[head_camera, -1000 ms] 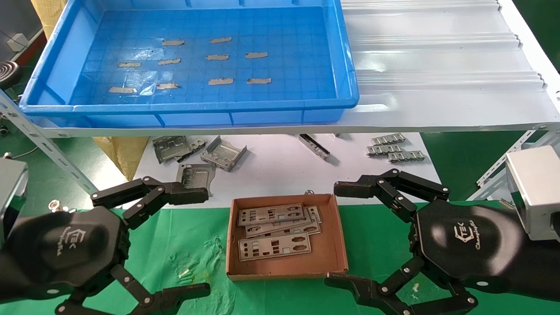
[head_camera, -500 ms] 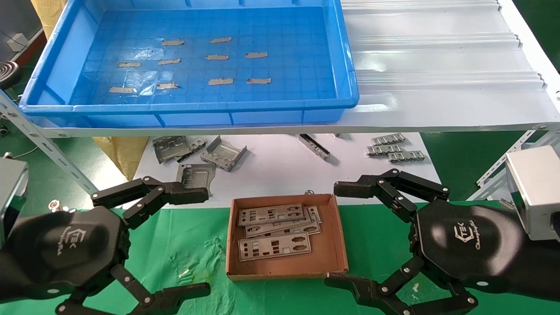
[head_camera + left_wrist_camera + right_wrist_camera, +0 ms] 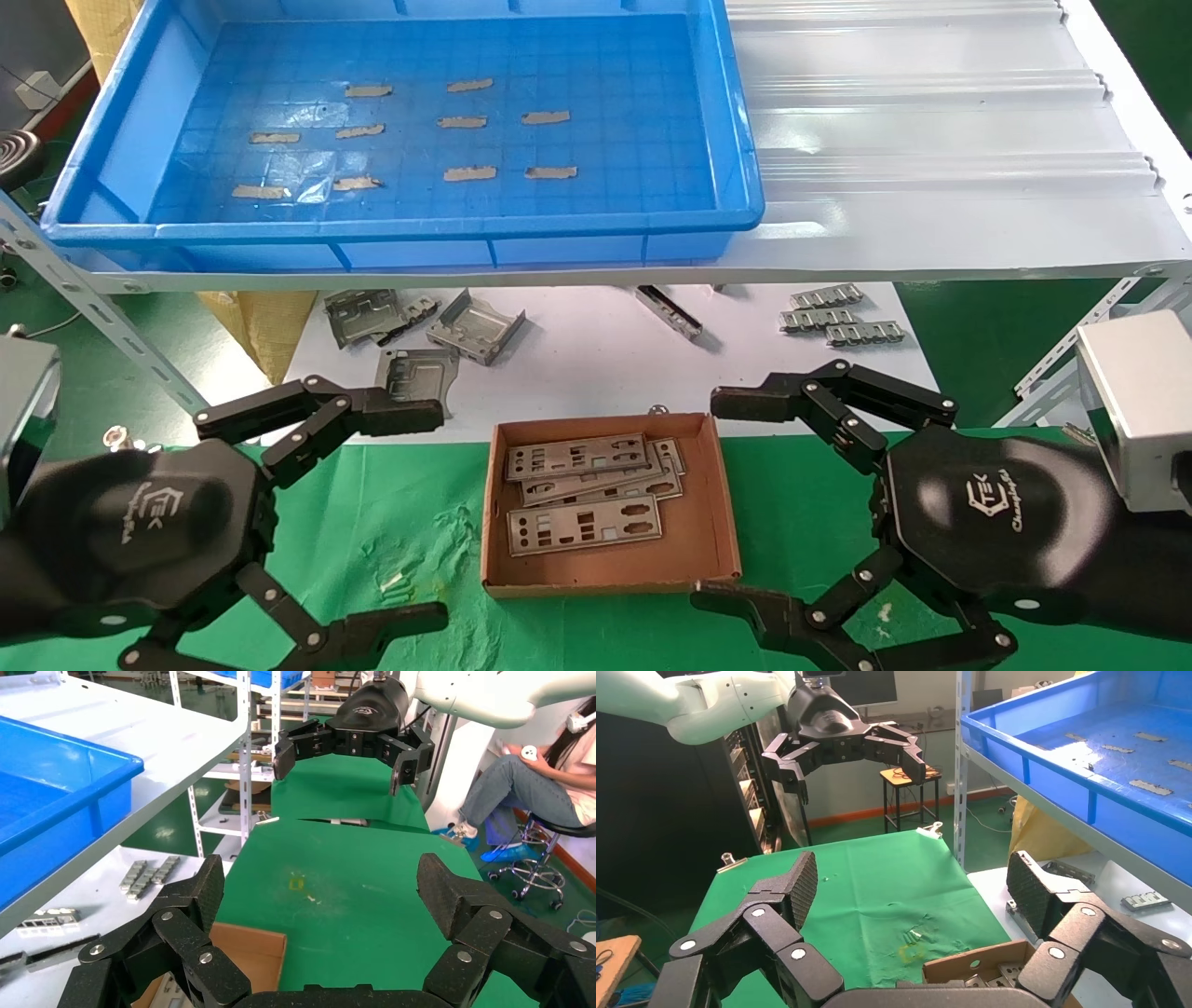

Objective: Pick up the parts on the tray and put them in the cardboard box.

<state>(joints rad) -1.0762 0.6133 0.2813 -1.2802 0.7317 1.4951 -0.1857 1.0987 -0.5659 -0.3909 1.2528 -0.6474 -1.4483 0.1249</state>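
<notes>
The blue tray [image 3: 400, 228] sits on the upper shelf and holds only bits of brownish tape. Several flat silver parts [image 3: 582, 527] lie stacked in the cardboard box [image 3: 700, 536] on the green cloth between my two grippers. My left gripper [image 3: 424, 517] hangs open to the left of the box with nothing between its fingers. My right gripper [image 3: 722, 500] hangs open to the right of it, also holding nothing. The left wrist view shows my left gripper [image 3: 323, 888] beside the box [image 3: 246, 952]. The right wrist view shows my right gripper [image 3: 914, 885] over the box wall [image 3: 968, 966].
Bent metal brackets [image 3: 475, 326] and small ribbed strips [image 3: 843, 321] lie on the white surface under the shelf. A white corrugated sheet [image 3: 931, 112] lies to the right of the tray. A person [image 3: 527, 776] sits beyond the green cloth [image 3: 400, 522].
</notes>
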